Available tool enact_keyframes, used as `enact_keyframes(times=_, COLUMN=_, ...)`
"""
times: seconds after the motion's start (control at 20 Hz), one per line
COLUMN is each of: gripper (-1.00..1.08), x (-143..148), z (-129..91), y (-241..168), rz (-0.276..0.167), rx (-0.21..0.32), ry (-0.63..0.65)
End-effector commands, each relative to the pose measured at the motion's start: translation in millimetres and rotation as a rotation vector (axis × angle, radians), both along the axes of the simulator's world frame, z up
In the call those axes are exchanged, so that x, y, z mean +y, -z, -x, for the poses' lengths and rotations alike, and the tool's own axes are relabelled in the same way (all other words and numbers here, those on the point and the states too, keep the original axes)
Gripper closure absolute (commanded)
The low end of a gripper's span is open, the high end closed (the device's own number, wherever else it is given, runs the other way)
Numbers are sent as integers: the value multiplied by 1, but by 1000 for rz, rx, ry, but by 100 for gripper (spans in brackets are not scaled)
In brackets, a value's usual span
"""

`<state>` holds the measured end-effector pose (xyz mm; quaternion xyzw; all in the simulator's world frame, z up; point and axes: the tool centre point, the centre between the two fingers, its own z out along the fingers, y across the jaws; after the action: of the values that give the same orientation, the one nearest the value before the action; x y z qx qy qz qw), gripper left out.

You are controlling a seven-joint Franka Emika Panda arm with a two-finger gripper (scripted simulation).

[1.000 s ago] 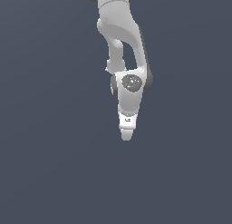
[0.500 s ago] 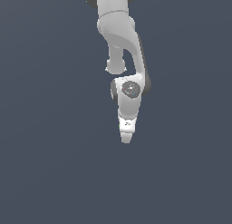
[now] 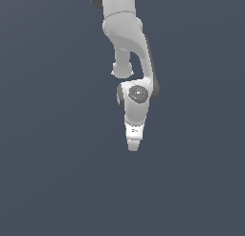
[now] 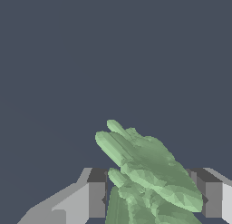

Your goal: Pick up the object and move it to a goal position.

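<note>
Sitting between the gripper [image 4: 152, 198] fingers, light-green jagged object [image 4: 145, 171], contact unclear

Exterior high, distant; wrist close behind fingers [image 4: 96, 198]

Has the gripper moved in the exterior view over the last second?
Yes, slightly. The gripper has crept toward the frame's lower edge, with almost no sideways shift. The plain floor offers no other fixed reference.
</note>
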<state>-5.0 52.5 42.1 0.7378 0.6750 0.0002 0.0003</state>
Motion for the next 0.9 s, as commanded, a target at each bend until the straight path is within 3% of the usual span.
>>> enact_keyframes(times=0.0, gripper=108, x=-1, z=1, y=0, rz=0, rx=0, ry=0)
enact_keyframes(times=0.4, gripper=108, x=-24, z=14, y=-1, rz=0, rx=0, ry=0)
enact_keyframes(times=0.85, gripper=108, x=-96, z=56, y=-6, rz=0, rx=0, ry=1)
